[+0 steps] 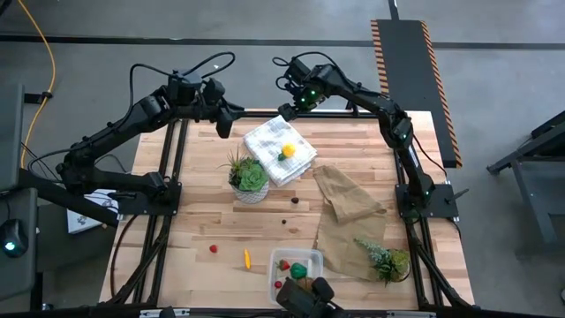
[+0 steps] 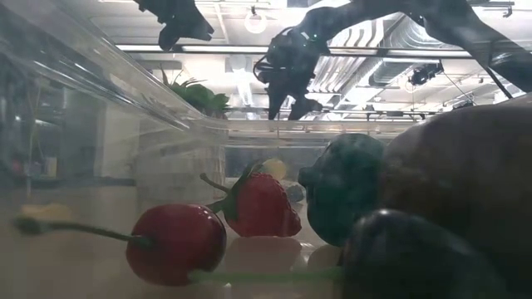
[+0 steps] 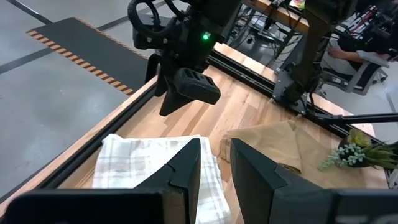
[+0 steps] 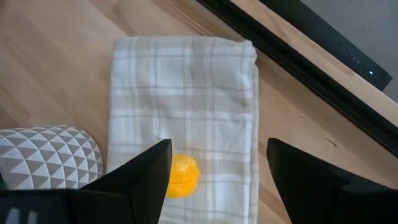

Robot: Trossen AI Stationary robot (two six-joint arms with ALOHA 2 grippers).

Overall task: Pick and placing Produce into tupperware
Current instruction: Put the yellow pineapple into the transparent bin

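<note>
The right gripper [image 1: 287, 110] is held above the far edge of the folded white cloth [image 1: 279, 150], near the far side of the wooden surface [image 1: 194, 225]. Its jaws are seen wide open in the right wrist view, and nothing is held between them. The yellow lemon [image 4: 181, 175] is lying on the cloth, just beside one of the open fingers [image 4: 134, 177] in that view, but it is not touched.

The left gripper [image 1: 226, 124] is held above the far left part of the surface, just beside the cloth. In the left wrist view its jaws are partly open with a narrow gap, and nothing is held in them.

The tupperware [image 1: 296, 270] is placed at the near edge of the surface. Inside it a green piece [image 1: 301, 269], a red berry [image 1: 284, 264] and another red one are seen, and darker pieces are there too. In the low view two red berries [image 2: 179, 241] and a dark green piece [image 2: 341, 191] are seen close up inside the clear box.

Still lying on the bare surface are an orange stick [image 1: 247, 258] and a red berry [image 1: 213, 249] to the left of the tupperware, and two small dark berries [image 1: 294, 200] near the middle. A potted succulent [image 1: 248, 177] is standing beside the cloth, and a crumpled brown paper bag [image 1: 349, 216] is lying to the right, with another plant [image 1: 387, 259] at its near end.
</note>
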